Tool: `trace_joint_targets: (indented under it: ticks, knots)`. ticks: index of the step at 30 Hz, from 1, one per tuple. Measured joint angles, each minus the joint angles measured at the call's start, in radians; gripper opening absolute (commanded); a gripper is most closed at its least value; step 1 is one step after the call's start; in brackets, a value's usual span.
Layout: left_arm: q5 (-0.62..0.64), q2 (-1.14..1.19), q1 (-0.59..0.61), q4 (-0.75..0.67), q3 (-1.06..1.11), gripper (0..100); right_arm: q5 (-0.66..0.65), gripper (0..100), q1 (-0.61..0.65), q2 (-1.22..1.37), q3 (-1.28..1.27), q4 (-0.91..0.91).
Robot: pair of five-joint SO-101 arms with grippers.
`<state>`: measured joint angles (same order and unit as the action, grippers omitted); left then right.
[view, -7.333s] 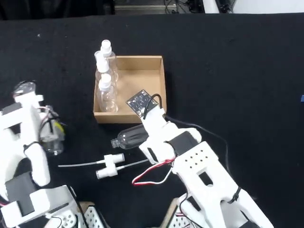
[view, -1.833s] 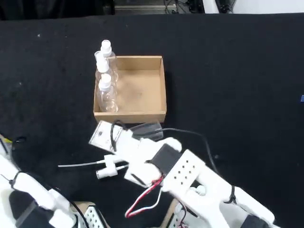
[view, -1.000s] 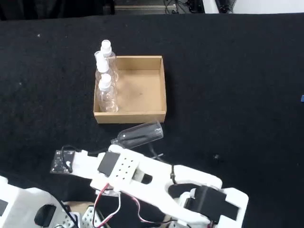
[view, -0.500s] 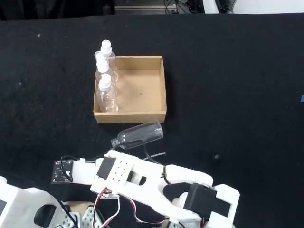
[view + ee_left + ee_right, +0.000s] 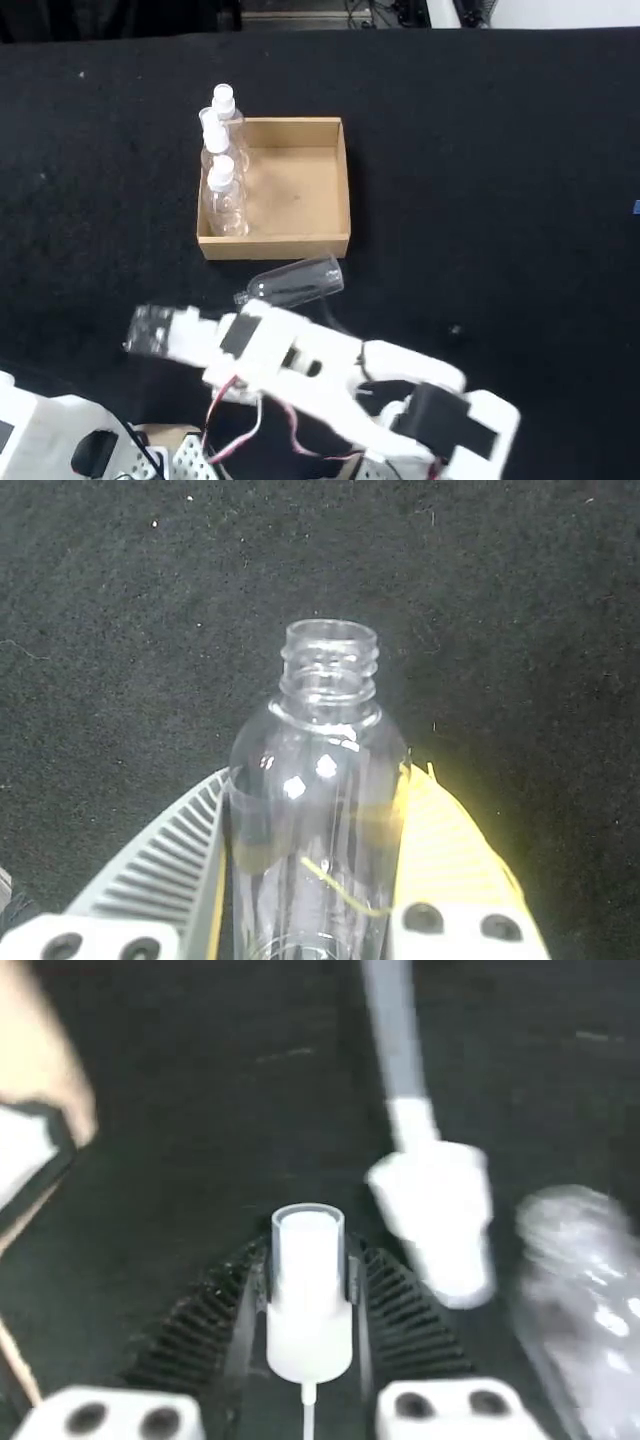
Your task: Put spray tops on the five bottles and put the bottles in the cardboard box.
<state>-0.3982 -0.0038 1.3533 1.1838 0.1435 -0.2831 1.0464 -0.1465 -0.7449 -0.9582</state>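
Observation:
In the left wrist view my left gripper (image 5: 318, 780) is shut on a clear bottle (image 5: 318, 810) whose open threaded neck has no top. My right gripper (image 5: 310, 1255) is shut on a white spray top (image 5: 308, 1305), held just above the black cloth. Beside it lies a second spray top (image 5: 435, 1210) with its tube (image 5: 390, 1030). In the high view the right arm (image 5: 290, 360) stretches left across the table's front. Another uncapped bottle (image 5: 295, 282) lies on its side before the cardboard box (image 5: 300, 245). Three capped bottles (image 5: 222, 185) stand along the box's left wall.
The right half of the box floor (image 5: 295, 185) is bare. A blurred clear bottle (image 5: 590, 1300) shows at the edge of the right wrist view. Black cloth (image 5: 500, 200) covers the table, open to the right and behind the box.
The right arm swung from the box to the spray tops at the front left and closed on one. In the last half second its wrist has risen slightly. The lying bottle has not moved.

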Motion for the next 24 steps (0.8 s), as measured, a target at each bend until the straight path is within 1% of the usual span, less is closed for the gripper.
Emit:
trace_joint_targets:
  ticks: [4, 6, 11, 15, 17, 19, 22, 24]
  knots:
    - [0.000, -0.002, 0.000, 0.044, 0.000, 3, 0.097, 8.9, -0.100, -0.114, 0.000, -0.049]
    - [0.002, -0.025, -0.009, 0.074, 0.000, 3, 0.123, 8.9, -0.133, -0.155, 0.000, -0.092]
    - [0.029, -0.104, -0.051, 0.121, 0.000, 3, 0.137, 8.9, -0.221, -0.296, 0.000, -0.201]
    - [0.041, -0.155, -0.095, 0.124, 0.040, 3, 0.132, 8.6, -0.339, -0.434, -0.006, -0.273]
    - [0.046, -0.176, -0.132, 0.124, 0.084, 3, 0.109, 8.6, -0.436, -0.482, -0.006, -0.296]
    - [0.063, -0.204, -0.170, 0.124, 0.135, 3, 0.092, 8.6, -0.559, -0.516, -0.006, -0.304]
    - [0.132, -0.267, -0.253, 0.124, 0.204, 3, 0.081, 8.6, -0.770, -0.525, -0.006, -0.302]
    - [0.178, -0.316, -0.338, 0.124, 0.247, 3, 0.081, 8.6, -0.913, -0.525, -0.006, -0.270]
